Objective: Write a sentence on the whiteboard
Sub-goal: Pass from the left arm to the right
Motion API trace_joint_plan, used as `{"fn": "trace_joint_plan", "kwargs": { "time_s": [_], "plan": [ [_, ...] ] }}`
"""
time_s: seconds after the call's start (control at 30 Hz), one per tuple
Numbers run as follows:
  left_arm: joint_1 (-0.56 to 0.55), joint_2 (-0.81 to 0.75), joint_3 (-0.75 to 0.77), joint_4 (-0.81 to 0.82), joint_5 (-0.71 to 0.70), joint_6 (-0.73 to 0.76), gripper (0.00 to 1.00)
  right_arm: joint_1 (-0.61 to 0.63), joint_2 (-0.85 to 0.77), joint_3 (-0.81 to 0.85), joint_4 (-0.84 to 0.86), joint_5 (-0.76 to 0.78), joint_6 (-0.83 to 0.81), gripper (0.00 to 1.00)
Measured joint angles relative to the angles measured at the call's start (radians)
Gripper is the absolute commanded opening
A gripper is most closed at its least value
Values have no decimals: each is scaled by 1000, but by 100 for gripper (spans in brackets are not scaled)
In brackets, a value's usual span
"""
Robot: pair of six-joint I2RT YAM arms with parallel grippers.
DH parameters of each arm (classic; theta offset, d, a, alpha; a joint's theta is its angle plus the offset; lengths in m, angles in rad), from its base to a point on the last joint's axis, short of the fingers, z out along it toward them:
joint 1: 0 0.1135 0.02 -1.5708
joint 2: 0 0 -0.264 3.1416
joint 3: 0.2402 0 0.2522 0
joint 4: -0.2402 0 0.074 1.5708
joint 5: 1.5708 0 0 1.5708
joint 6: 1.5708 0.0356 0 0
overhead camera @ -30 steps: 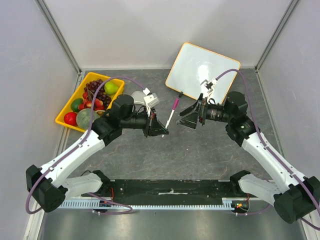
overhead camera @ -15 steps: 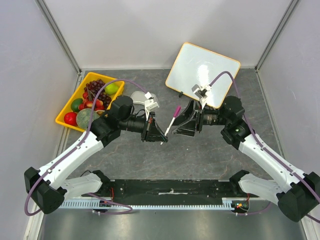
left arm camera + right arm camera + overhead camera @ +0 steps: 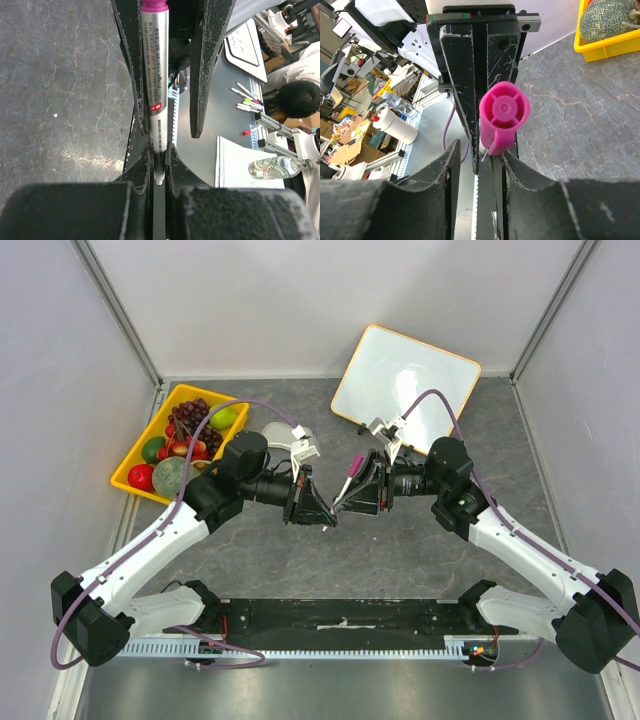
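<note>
The whiteboard (image 3: 405, 375), white with a yellow-orange rim, lies at the back right of the table. Its surface looks plain white and no sentence shows on it. My left gripper (image 3: 325, 512) (image 3: 158, 150) is shut on the tip end of a silver marker (image 3: 348, 475) (image 3: 155, 75), holding it above the table centre. The marker's magenta cap (image 3: 504, 115) points at my right gripper (image 3: 355, 488) (image 3: 479, 150). That gripper's jaws flank the cap end. One finger lies against the marker, and the other finger (image 3: 210, 65) stands a gap away.
A yellow tray (image 3: 140, 440) of fruit sits at the back left, beside the left arm's wrist. Grey enclosure walls close the table on three sides. A small black clip foot (image 3: 361, 427) sticks out from the whiteboard's near edge.
My right gripper has moved left onto the marker's cap end and its jaws have narrowed a lot. The left gripper has kept its hold, shifting only slightly.
</note>
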Motion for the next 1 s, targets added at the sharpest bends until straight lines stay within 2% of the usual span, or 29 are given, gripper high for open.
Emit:
{"fn": "trace_joint_plan", "kwargs": {
  "time_s": [0.23,0.4,0.5,0.7,0.73,0.77,0.8,0.83,0.87,0.9,1.0],
  "plan": [
    [0,-2,-14,13,9,0,2,0,2,-11,46,3,47,38],
    [0,-7,-21,19,17,0,2,0,13,-12,53,2,50,19],
    [0,-8,-27,19,25,0,2,0,15,-12,34,3,34,0],
    [-1,-10,-34,19,22,0,3,0,15,-12,17,8,7,0],
    [-1,-12,-37,19,17,0,15,0,14,-12,9,17,0,0],
    [-1,-16,-41,18,7,0,31,1,14,-12,-2,27,-8,0],
    [-1,-20,-45,18,-6,0,57,2,12,-12,-17,41,-19,0],
    [0,-24,-50,20,-16,3,75,2,10,-12,-30,51,-28,0],
    [2,-30,-58,24,-32,1,86,2,6,-12,-51,73,-40,0],
    [6,-39,-69,30,-50,-5,94,-2,2,-12,-75,95,-50,0],
    [37,-67,-117,66,-98,-29,97,-30,-14,-14,-133,174,-71,0]
  ]
}}
